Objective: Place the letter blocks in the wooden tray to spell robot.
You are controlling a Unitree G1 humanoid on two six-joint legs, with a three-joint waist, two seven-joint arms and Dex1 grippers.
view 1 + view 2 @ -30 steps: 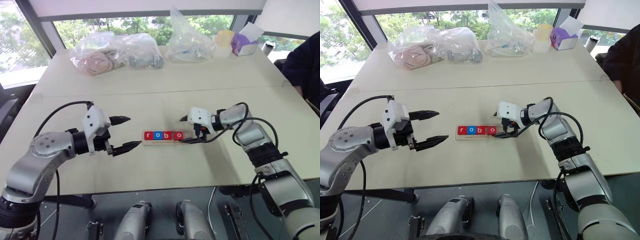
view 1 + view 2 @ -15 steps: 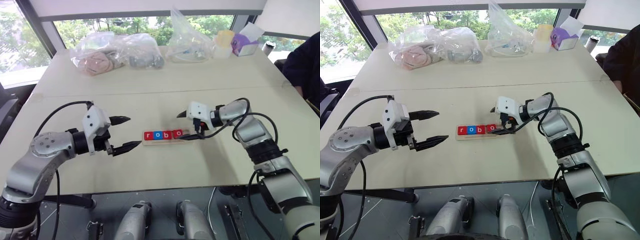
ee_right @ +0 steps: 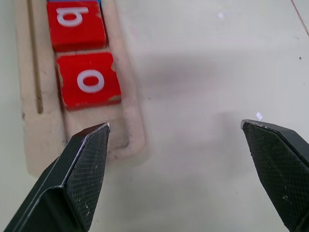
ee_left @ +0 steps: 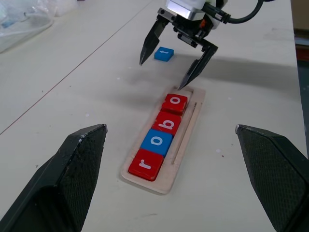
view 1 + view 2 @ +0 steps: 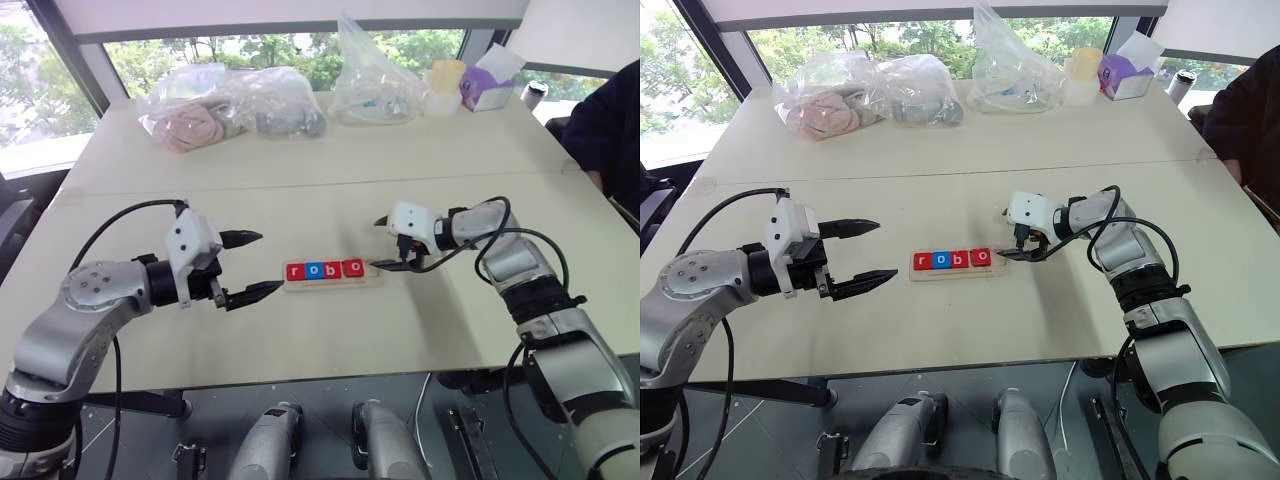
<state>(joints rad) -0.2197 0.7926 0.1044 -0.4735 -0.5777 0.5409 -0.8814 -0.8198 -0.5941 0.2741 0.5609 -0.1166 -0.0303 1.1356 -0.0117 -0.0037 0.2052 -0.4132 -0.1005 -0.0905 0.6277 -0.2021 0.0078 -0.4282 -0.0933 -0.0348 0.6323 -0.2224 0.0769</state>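
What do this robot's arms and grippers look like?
Both arms are silver-grey metal segments with black joints and loose black cables looping along them. Each wrist carries a white block. The left gripper and right gripper each have two black pointed fingers with cross-hatched pads.

Letter blocks (image 4: 161, 142) in wooden tray (image 4: 185, 145) read "r o b o", white lowercase.

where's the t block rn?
The blue t block lies loose on the table in the left wrist view, outside the wooden tray, beyond its empty end slot and just behind the open right pincer.
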